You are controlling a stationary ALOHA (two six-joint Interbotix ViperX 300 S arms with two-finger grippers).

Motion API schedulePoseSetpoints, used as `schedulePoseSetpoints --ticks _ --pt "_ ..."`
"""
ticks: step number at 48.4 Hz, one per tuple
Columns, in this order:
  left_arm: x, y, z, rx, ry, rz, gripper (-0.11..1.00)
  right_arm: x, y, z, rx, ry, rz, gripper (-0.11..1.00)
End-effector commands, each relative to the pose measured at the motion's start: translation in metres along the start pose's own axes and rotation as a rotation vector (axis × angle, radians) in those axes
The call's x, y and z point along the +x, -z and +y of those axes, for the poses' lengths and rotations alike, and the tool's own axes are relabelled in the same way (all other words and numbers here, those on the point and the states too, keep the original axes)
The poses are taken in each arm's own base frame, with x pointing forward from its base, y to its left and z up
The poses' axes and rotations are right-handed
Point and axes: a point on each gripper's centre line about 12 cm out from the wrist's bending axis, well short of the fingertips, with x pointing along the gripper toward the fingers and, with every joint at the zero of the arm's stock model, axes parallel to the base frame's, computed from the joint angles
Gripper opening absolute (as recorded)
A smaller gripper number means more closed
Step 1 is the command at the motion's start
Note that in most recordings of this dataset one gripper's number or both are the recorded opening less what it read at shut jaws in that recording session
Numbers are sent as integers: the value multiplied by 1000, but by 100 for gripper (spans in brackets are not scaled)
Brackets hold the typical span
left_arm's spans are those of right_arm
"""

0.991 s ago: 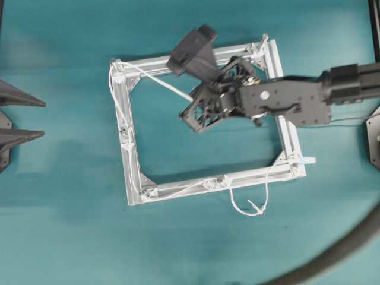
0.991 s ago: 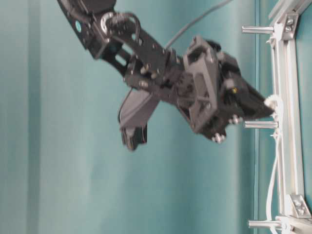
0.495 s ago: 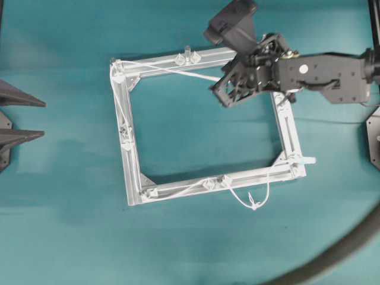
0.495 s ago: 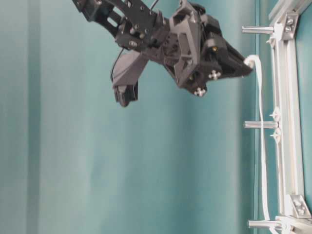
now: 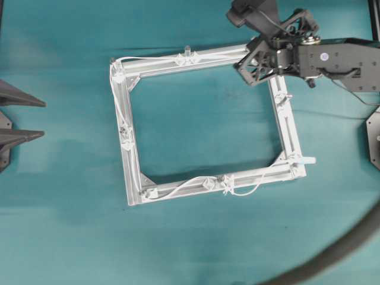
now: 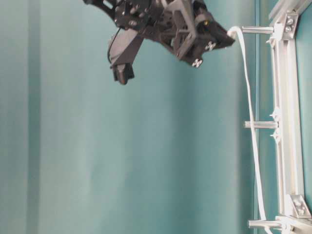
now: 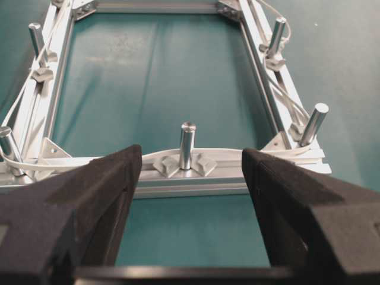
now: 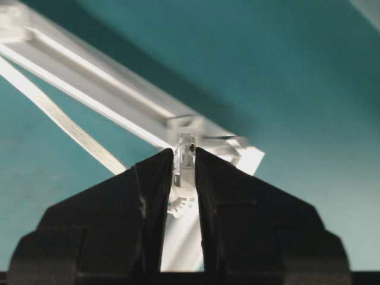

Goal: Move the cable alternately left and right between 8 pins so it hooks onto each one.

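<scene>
Now the right gripper [image 5: 250, 62] pinches the cable [image 6: 247, 97] at 1 o'clock of the frame [image 5: 132, 160]; the left gripper [image 7: 190, 178] stands wide open, holding nothing.

You are looking at a robotics lab bench: a teal mat [image 5: 71, 237] covers the table, with a square aluminium extrusion frame [image 5: 133, 178] fixed on it. A black robot arm [image 5: 338, 59] reaches in, and a thick grey hose [image 5: 350, 243] crosses one corner.

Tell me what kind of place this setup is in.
Most likely a robotics lab bench set up for manipulation trials. A plain teal table surface holds only a square aluminium frame with upright pins and a white cable threaded along it, worked by a black right gripper.
</scene>
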Motion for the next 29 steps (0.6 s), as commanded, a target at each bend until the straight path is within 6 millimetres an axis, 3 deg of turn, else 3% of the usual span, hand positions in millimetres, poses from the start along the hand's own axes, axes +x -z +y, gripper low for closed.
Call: schedulePoseSetpoints --ticks 1,29 --pt "0 -4 -1 8 2 -4 69 -7 -9 -10 -1 13 -46 14" --pt "0 -4 -1 8 2 -6 69 12 -6 -28 -306 117 -217 14"
